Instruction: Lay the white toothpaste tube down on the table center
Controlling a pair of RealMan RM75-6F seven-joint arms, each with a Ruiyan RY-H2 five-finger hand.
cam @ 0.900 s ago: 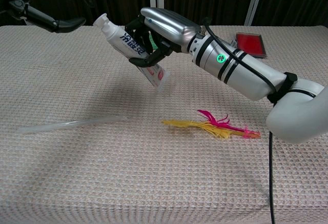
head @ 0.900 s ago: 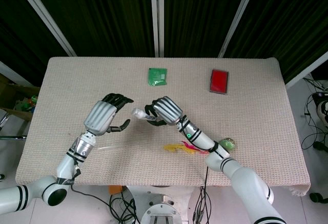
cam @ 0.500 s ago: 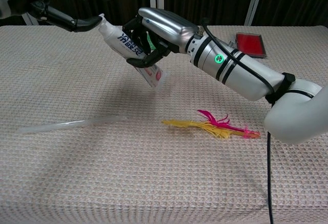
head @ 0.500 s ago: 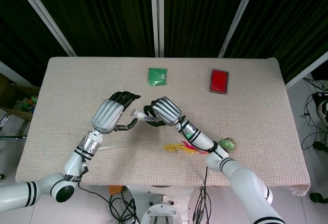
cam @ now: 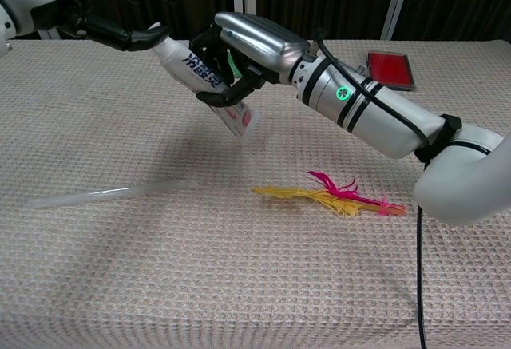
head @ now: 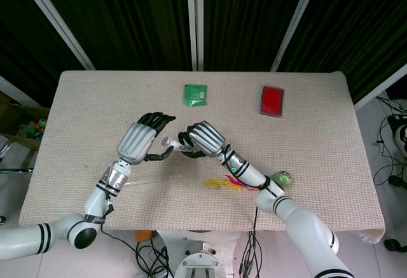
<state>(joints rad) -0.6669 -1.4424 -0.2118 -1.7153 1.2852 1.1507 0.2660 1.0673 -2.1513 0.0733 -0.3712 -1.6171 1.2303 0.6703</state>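
Beige waffle-weave cloth covers the worktop (head: pixel 318 132), dark curtains behind; on it lie a green square packet (head: pixel 195 95), a red flat box (head: pixel 272 100), yellow-and-pink feathers (cam: pixel 331 195), a clear thin straw (cam: pixel 104 195) and a green ball (head: pixel 282 178). The right hand (cam: pixel 243 57) grips the white toothpaste tube (cam: pixel 206 77), blue-lettered, cap up-left, tilted above the worktop centre. The left hand (head: pixel 141 143) is spread, its thumb touching the cap end.

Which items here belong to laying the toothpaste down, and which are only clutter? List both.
Job:
white toothpaste tube, held above the table
right hand, gripping it
left hand, fingers at its cap end
table

Clutter:
green packet
red box
feather
clear straw
green ball
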